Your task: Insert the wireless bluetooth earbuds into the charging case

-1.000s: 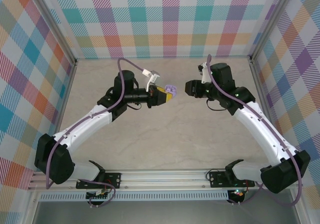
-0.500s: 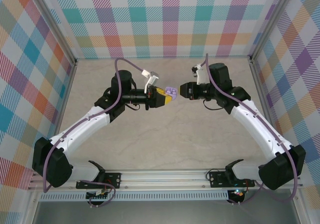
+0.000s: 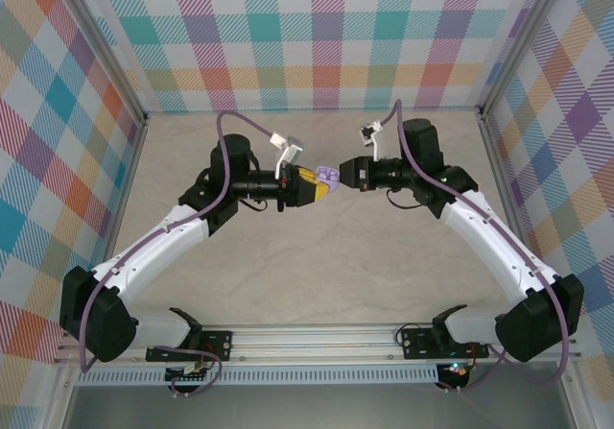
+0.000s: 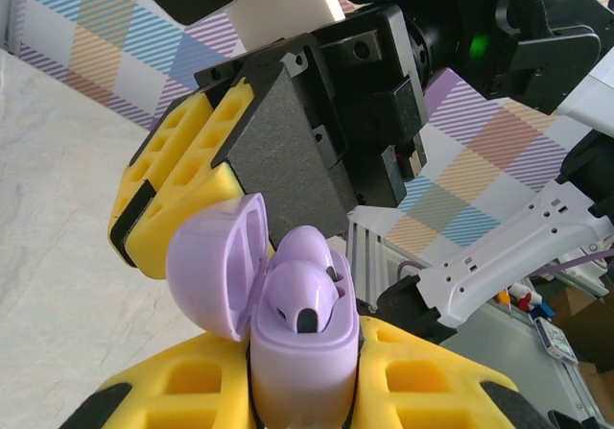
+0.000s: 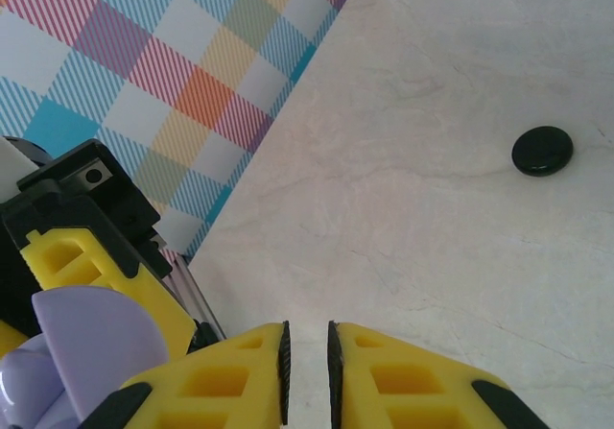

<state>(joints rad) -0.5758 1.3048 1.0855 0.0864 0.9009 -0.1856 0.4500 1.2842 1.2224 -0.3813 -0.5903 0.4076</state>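
My left gripper (image 3: 319,181) is shut on a lilac charging case (image 3: 328,175), held in the air above the table's middle. In the left wrist view the case (image 4: 302,362) stands upright between the yellow fingers (image 4: 432,376) with its lid (image 4: 211,266) swung open to the left. Two lilac earbuds (image 4: 302,299) sit in its wells. My right gripper (image 3: 347,175) hovers just right of the case, almost touching it. Its jaws (image 5: 307,352) stand a narrow gap apart with nothing between them. The case's lid (image 5: 91,347) shows at the lower left of the right wrist view.
A small black round puck (image 5: 542,151) lies alone on the beige marbled table (image 5: 432,237). Plaid walls and metal corner posts (image 3: 120,79) close in the workspace on three sides. Both arms meet over the table's middle.
My right gripper has moved left until it is close beside the open case. The left gripper has kept hold of the case and barely shifted.
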